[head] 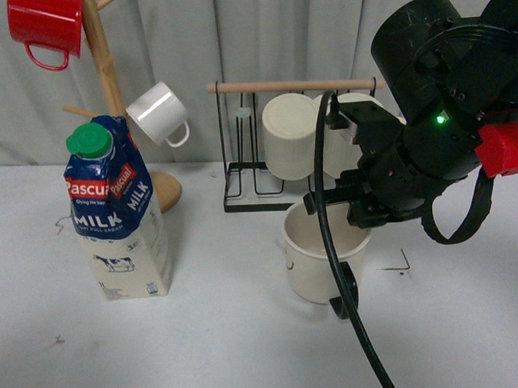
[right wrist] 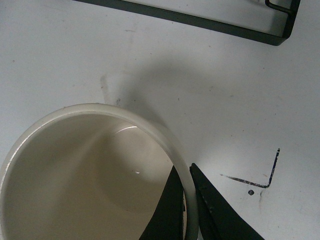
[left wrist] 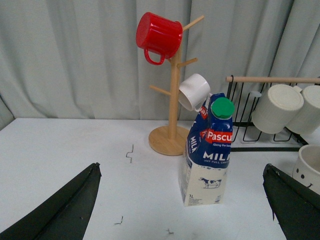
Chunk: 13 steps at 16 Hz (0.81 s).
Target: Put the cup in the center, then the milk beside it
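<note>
The cup, a wide cream-white mug with a black handle, stands on the white tabletop in front of the black rack. My right gripper is shut on its rim, one finger inside and one outside, as the right wrist view shows. A black corner mark of the center lies just beside the cup. The blue-and-white milk carton with a green cap stands upright at the left. In the left wrist view my left gripper is open, facing the carton from a distance, with the cup's edge at the side.
A wooden mug tree holds a red mug and a small glossy white mug behind the carton. A black wire rack with a wooden bar holds two ribbed cream mugs. A black cable hangs across the cup.
</note>
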Motion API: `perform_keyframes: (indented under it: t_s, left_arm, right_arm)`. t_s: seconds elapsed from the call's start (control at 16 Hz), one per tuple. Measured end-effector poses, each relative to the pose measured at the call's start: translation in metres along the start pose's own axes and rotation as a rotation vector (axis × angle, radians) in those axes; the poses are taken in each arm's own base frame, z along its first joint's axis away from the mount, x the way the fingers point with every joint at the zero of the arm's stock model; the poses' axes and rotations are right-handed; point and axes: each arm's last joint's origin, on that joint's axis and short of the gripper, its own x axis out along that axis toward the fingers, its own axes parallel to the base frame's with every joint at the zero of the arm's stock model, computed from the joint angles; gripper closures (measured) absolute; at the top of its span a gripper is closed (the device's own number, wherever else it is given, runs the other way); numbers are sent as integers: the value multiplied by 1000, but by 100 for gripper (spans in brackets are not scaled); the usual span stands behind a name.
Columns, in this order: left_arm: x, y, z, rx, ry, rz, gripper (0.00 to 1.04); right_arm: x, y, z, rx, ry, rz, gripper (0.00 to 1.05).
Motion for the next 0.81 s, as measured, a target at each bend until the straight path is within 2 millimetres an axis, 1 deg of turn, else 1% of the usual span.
perform_keyframes:
  t_s: [0.06,0.12,0.31,0.38,0.44,0.56,0.62,0.69,0.75,0.81]
  left_arm:
    - [0,0,0,0,0,0,7]
    - [0,0,0,0,0,0,7]
    - [0,0,0,0,0,0,7]
    - [0,0,0,0,0,0,7]
    - [0,0,0,0,0,0,7]
    - [0,0,0,0,0,0,7]
    - [0,0,0,0,0,0,7]
    - [0,0,0,0,0,0,7]
    - [0,0,0,0,0,0,7]
    - [0,0,0,0,0,-1,7]
  right_arm:
    - [0,0,0,0,-1,-1,101]
    - [0,0,0,-6,-2,-3,95]
    - [-1,0,0,-2,-8,11,58]
    - [-5,-2,-1,10,-17,28,47]
    - [-16,-4,4,23,-58,55,35]
    - [-29,-7,9,29,-122,74,26]
    - [-44,-9,14,33,-188,91,18]
    - [-75,-14,23,43,-311,126,6]
    - [-107,-19,29,60,-436,162,7]
    - [-135,-21,25,46,-723,-10,18]
